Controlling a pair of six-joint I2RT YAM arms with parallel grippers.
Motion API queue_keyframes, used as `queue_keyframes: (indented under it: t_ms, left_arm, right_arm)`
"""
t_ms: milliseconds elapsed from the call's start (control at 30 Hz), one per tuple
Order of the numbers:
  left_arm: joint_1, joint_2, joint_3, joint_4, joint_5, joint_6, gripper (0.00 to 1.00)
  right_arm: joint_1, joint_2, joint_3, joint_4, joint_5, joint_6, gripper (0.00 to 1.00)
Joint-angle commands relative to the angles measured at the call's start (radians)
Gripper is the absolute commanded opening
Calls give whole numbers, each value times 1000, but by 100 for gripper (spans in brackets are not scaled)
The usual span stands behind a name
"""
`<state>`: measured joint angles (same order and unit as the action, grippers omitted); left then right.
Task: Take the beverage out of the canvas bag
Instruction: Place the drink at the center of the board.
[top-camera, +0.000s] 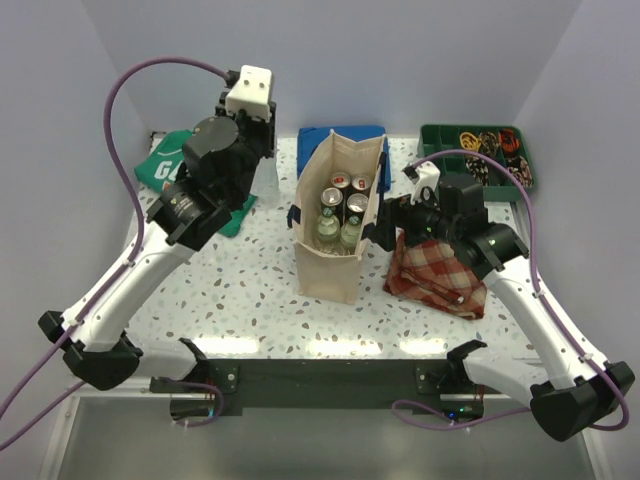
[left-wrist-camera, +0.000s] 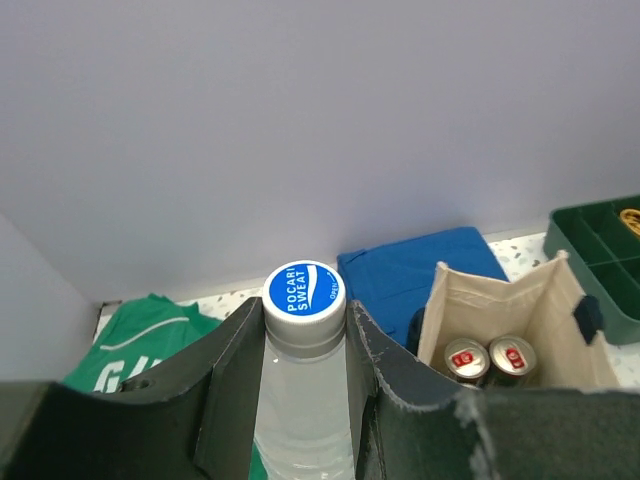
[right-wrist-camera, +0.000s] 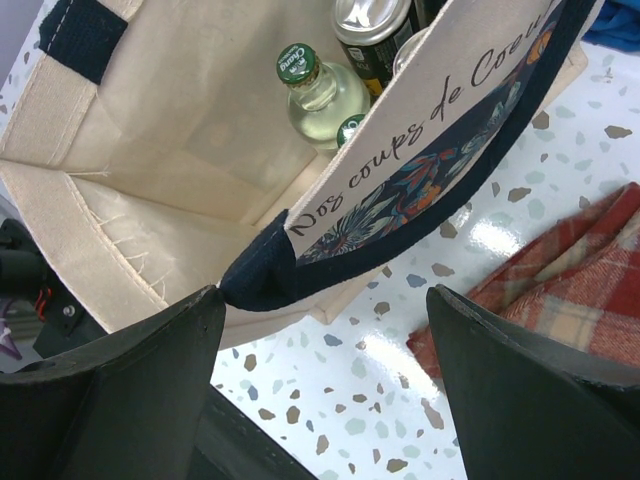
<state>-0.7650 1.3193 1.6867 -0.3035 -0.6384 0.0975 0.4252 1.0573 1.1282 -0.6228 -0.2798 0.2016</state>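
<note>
Going by the overhead view, the left gripper (top-camera: 262, 172) is the one that matters. It's clamped tight on the neck of a clear Pocari Sweat bottle (left-wrist-camera: 303, 400), just under the blue cap. The bottle stands upright, long axis vertical, and it's already outside the canvas bag (top-camera: 330, 265), which sits just right of it at centre frame. My guess is the next move is straight down onto the table (top-camera: 240, 300), left of the bag.

The right gripper (right-wrist-camera: 325, 305) is spread wide, jaws either side of the bag's navy-trimmed rim, gripping nothing as far as I can see.

Annoying part: the bottle's base is cut off at the bottom of the left wrist view, and overhead it blends into the tabletop. So I can't tell if it's touching the table, though it's not touching the green cloth (top-camera: 160, 170). A few cans (top-camera: 345, 195) sit inside the bag.
</note>
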Motion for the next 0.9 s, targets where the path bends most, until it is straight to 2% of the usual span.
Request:
queue_keyframes:
  t_ms: [0,233,567,667,867]
  left_arm:
    - [110,3,7,124,95,-68,0]
    - [190,69,-21,141,252,-133,0]
    - [231,83,-208,290,328,-176,0]
    - [243,90,-258,378,355,-188,0]
    - [263,149,-318,472,408,-194,0]
  right_arm:
    - [1,-5,-7,28,-4,5,86]
    - [1,12,-11,29,-6,5,86]
    - [3,38,-7,21,-4,-2,85]
    - [1,50,-4,26,-7,1,85]
    - [3,59,-1,29,-10,5,85]
